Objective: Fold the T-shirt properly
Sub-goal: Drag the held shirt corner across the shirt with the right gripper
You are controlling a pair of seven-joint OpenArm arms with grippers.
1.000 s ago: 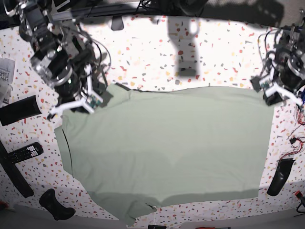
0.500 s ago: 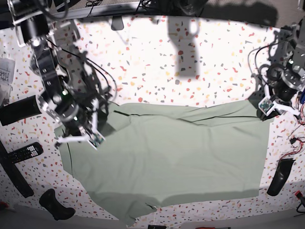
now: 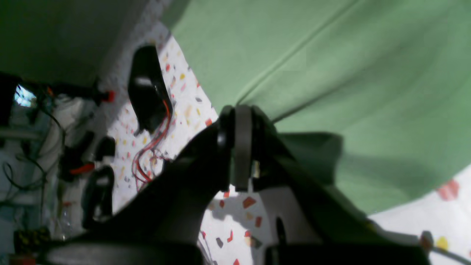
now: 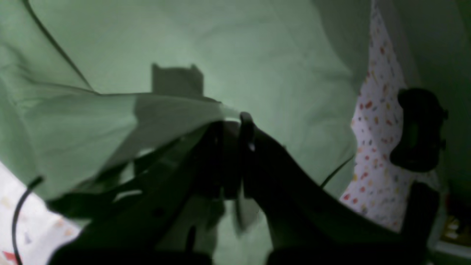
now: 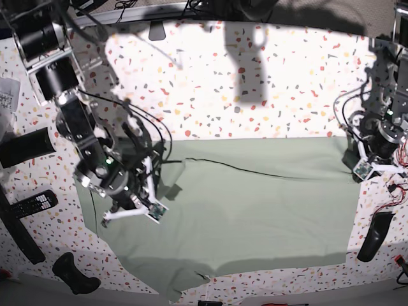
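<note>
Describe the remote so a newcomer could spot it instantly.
Start at the green T-shirt spread over the speckled table. Go to its left edge in the base view: the remote lies just beyond, below a black cylinder. Only it has rows of small buttons.

Base view: high overhead, facing down on the whole terrazzo table [image 5: 268,83], both arms in frame, far enough to take in the full T-shirt [image 5: 255,210].

Left wrist view: mounted just behind the left end effector [image 3: 239,121], very close, looking past its dark fingers over the cloth edge to the table and a black object [image 3: 147,92] with red wires.

Right wrist view: same arrangement behind the right end effector [image 4: 235,125], close over green cloth.

All three views share the shirt and speckled tabletop.
</note>
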